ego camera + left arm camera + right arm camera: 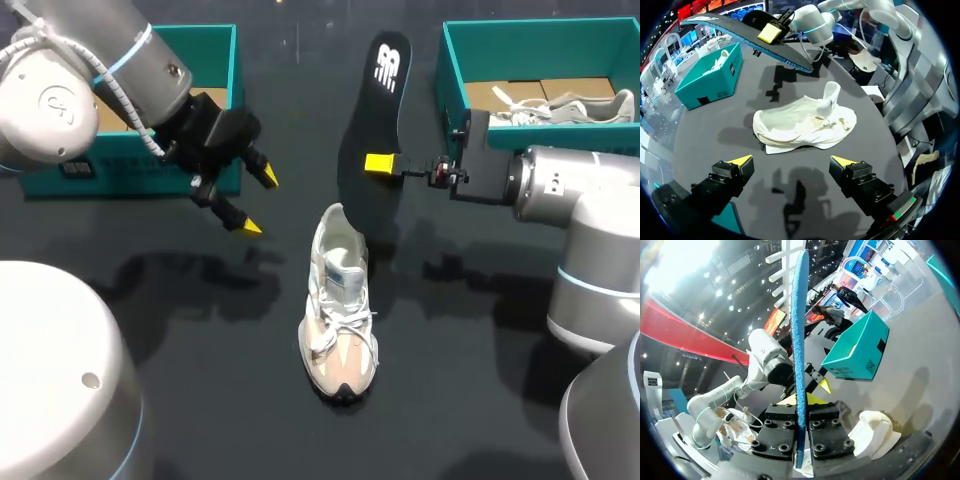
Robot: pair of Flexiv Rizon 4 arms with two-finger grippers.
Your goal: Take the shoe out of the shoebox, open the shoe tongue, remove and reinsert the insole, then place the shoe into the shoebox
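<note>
Right gripper (382, 163) clamps insole (385, 80); second finger hidden, seemingly beneath.

Yellow tips on my left end effector (257, 202); black flat foam insole (365, 120), white logo, blue underside; white-and-beige lace-up sneaker (340, 320); teal cardboard shoeboxes (200, 45) (530, 35); dark bench (220, 400).

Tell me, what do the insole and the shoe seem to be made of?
Insole: probably foam, with a matte black top and a blue, grainy underside. Shoe: seemingly white mesh fabric, with matte beige suede-like toe panels and cloth laces.
</note>
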